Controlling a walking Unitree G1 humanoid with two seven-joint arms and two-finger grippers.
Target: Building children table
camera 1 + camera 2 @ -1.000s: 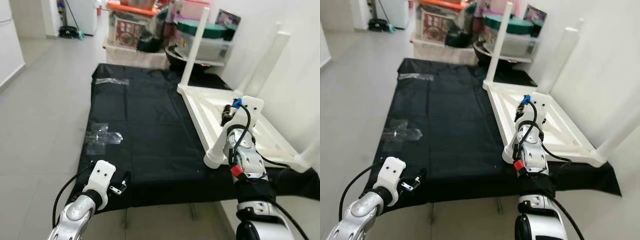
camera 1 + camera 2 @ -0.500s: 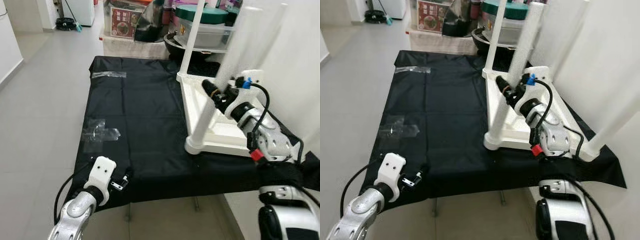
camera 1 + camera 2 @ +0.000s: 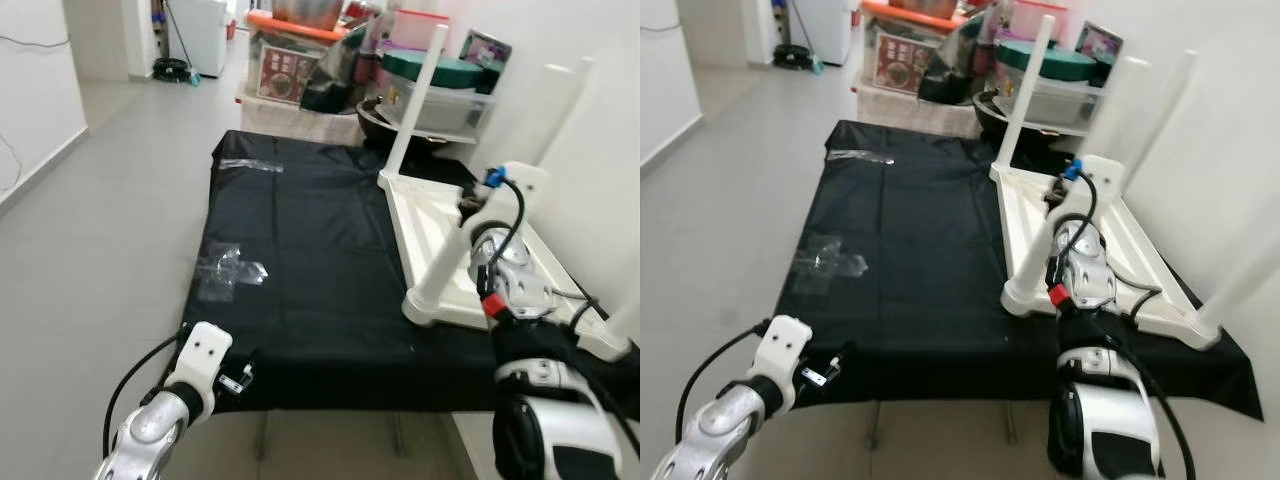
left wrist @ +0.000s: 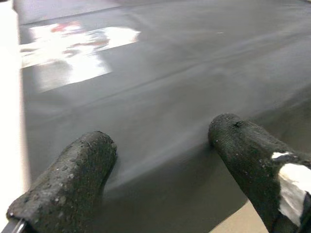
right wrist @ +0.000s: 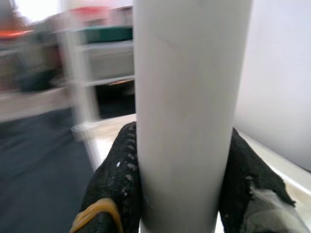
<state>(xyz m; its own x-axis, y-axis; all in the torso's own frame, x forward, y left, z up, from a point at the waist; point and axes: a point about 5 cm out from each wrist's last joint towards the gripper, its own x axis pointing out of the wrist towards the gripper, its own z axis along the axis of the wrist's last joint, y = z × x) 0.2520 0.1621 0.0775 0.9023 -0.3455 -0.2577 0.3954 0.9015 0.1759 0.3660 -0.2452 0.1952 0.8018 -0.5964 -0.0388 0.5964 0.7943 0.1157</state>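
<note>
At the lower left of the head views my left gripper (image 3: 243, 374) is hanging over the near edge of the black cloth (image 3: 300, 260), its jaws standing apart with nothing between them; in the left wrist view both fingers (image 4: 73, 184) are showing against bare dark fabric. My own arm is cutting off the near left corner of the cloth.

At the lower right, my right gripper (image 5: 180, 179) is closing its jaws on the near table leg (image 3: 445, 262), one black finger pressed to each side of the white tube in the right wrist view. In the head views the wrist housing is hiding the actual grip, and the leg's upper end is showing above it. The leg's foot is resting at the near corner of the upturned white tabletop (image 3: 440, 215), which is lying underside up on the right half of the cloth.

Toward the middle left, crossed strips of clear tape are stuck on the cloth. Another clear strip (image 3: 250, 165) is sitting near the far left edge.

A far leg (image 3: 412, 112) is standing upright at the tabletop's far corner, and another leg (image 3: 530, 130) at the upper right is blurred. Beyond, storage boxes (image 3: 300, 70) are crowding the upper centre. Grey floor tiles (image 3: 110, 200) are filling the left side.
</note>
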